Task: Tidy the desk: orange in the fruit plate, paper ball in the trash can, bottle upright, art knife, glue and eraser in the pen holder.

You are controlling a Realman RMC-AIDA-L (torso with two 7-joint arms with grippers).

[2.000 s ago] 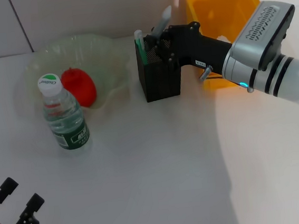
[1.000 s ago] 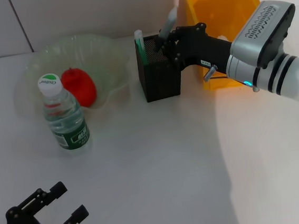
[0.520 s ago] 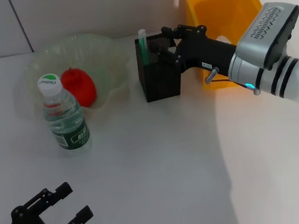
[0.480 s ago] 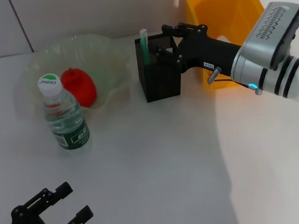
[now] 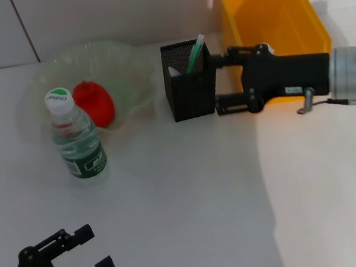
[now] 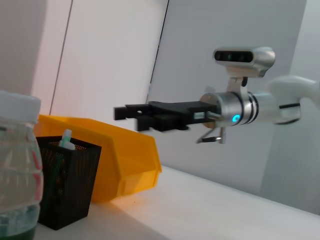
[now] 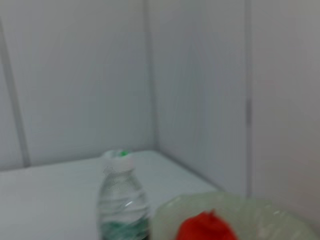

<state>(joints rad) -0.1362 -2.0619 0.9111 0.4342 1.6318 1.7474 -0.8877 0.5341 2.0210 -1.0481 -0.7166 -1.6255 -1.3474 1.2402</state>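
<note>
Right hand (image 5: 219,84) moves open and empty beside the pen holder (image 5: 187,79), stationery deposited; next, retract clear.

Print on the bottle's (image 5: 78,143) green label is too small to read.

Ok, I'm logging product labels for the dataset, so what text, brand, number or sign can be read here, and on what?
Bottle green label: white print, too small to read.
Bottle cap: a green mark, not legible.
Right tool body: a small white sticker near its wrist, too small to read.
Pen holder, trash can, fruit plate, orange: no text visible.
Nothing can be quoted.
</note>
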